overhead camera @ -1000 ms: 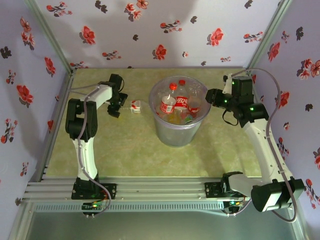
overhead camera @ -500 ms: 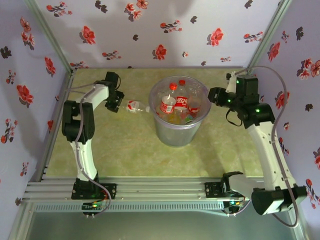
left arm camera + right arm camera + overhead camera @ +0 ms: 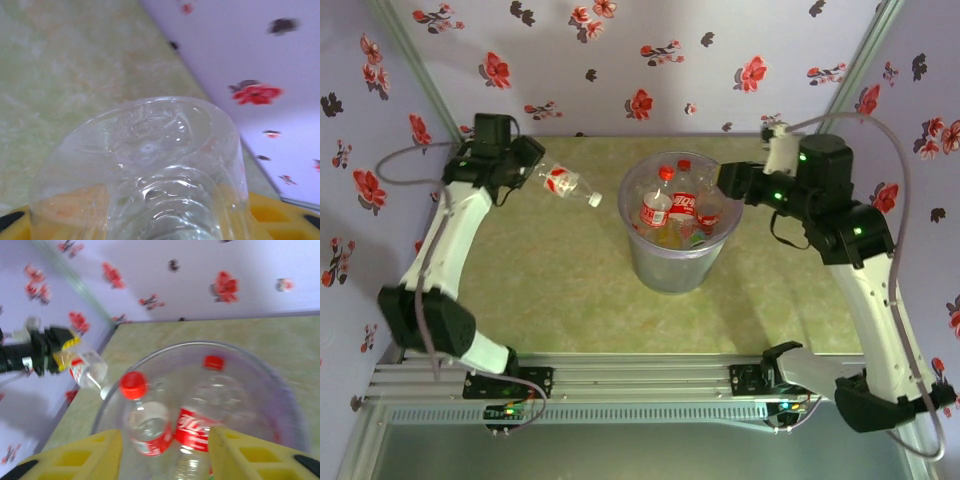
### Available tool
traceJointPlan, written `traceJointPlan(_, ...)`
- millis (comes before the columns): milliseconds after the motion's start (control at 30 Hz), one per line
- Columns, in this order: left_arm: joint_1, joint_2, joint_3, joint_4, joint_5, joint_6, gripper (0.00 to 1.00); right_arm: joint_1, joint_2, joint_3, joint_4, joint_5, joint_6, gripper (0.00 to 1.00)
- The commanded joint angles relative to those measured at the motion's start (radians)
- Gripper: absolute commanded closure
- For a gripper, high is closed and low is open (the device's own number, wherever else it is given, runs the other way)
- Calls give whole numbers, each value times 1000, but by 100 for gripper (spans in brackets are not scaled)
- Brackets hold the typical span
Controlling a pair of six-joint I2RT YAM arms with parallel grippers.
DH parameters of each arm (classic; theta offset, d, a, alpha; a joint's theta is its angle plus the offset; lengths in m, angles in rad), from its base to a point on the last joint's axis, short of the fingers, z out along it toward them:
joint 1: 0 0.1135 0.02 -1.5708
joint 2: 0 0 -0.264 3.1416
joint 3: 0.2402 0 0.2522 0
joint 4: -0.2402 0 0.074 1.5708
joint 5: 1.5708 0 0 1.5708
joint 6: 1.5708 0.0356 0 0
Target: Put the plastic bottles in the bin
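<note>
Aloft, red-labelled bottle (image 3: 563, 184), lettering illegible.

Close view of a clear plastic bottle (image 3: 150, 165), its rounded base with a small central dimple turned toward the camera and occupying the lower centre. The yellow fingers (image 3: 282, 217) of the left gripper (image 3: 150, 232) appear at the lower left and lower right corners, one on either side of the bottle and clamping it between them. Behind the bottle lie the mottled green table (image 3: 60, 75) and, at upper right, a lilac wall (image 3: 250, 40) printed with red and dark flowers (image 3: 257, 92).
</note>
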Motion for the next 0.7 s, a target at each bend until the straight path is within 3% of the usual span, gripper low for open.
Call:
traceJointPlan(0,-13,-141,24,-51,22,106,47,142,70,111,-27,30,-77,45)
traceJointPlan(100,-60,-217,32,-80,32,102,47,277,172,210,-47,70,-118,37)
traceJointPlan(300,-210,-258,-10,-19,59,23,47,433,378,390,-62,73,-160,17)
traceJointPlan(467,-297,-243,-27,59,50,-20,47,464,507,479,-73,49,-149,15)
traceJointPlan(667,-355,-203,-42,144,37,-71,47,464,553,476,-61,-2,-115,15)
